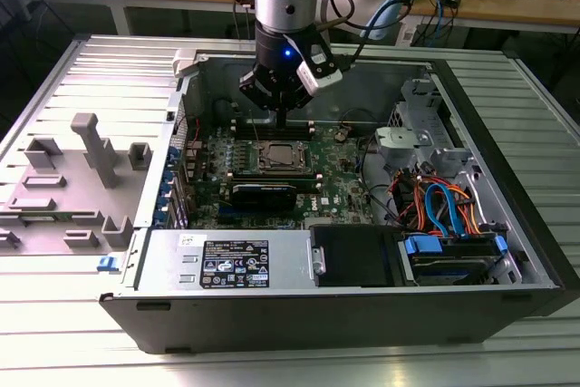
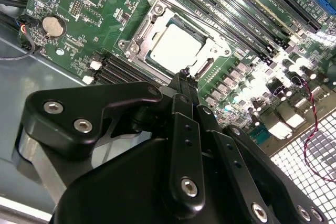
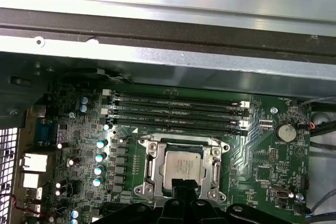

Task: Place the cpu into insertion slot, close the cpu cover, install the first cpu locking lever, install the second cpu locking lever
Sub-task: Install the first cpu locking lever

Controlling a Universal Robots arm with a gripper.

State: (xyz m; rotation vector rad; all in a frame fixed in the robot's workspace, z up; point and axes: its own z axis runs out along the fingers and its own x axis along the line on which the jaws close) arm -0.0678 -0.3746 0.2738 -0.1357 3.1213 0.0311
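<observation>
The cpu (image 3: 182,167), a silvery square chip, lies in the insertion slot (image 1: 280,157) on the green board. The cpu cover (image 3: 151,164), a silver frame, lies flat around it in both wrist views, with the chip (image 2: 176,45) showing through the window of the frame (image 2: 140,34). My gripper (image 2: 185,75) hangs just above one edge of the socket, its two black fingers pressed together with nothing between them. In the exterior view the gripper (image 1: 281,120) sits over the far side of the socket. I cannot tell how the locking levers stand.
Long black memory slots (image 3: 173,109) run beside the socket. A black card (image 1: 263,192) stands nearer the front of the case. Blue and orange cables (image 1: 444,206) and a drive cage fill the exterior view's right. A grey fixture tray (image 1: 72,178) sits outside the case on the exterior view's left.
</observation>
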